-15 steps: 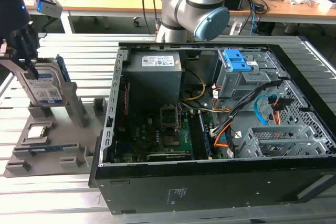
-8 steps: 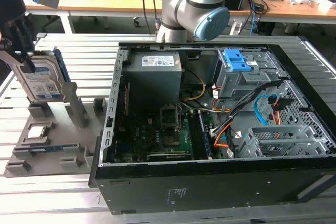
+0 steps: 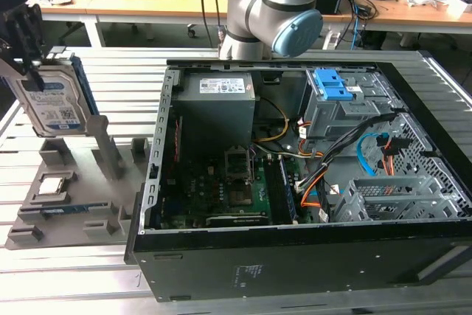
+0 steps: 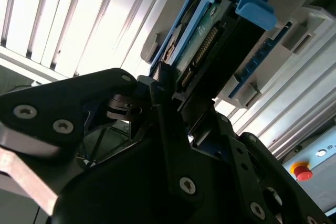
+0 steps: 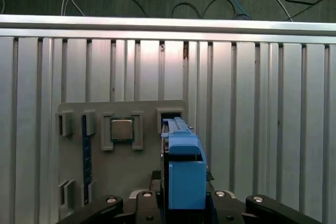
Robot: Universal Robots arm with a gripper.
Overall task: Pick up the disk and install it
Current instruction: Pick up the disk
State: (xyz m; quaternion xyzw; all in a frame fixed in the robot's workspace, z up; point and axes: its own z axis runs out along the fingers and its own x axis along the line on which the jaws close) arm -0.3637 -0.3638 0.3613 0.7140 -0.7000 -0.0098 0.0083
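Observation:
In the exterior view my gripper (image 3: 31, 60) is at the far left, shut on the disk (image 3: 55, 101). The disk is a silver-grey drive with a white-and-blue label and blue rails, and it hangs upright just above the grey parts tray (image 3: 81, 204). In the first wrist view the disk (image 5: 184, 174) shows edge-on with its blue rail toward the camera, between my gripper's black fingers (image 5: 142, 203). An open slot (image 5: 170, 114) in the tray lies just beyond it. The second wrist view shows the disk's connector end (image 4: 210, 40) clamped in my gripper (image 4: 173, 98).
An open black computer case (image 3: 295, 263) lies at the exterior view's right of the tray. It holds a grey cage with a blue latch (image 3: 335, 94), a power supply (image 3: 217, 105) and loose cables. The tray carries a square chip (image 3: 55, 184) and a memory stick (image 3: 63, 210).

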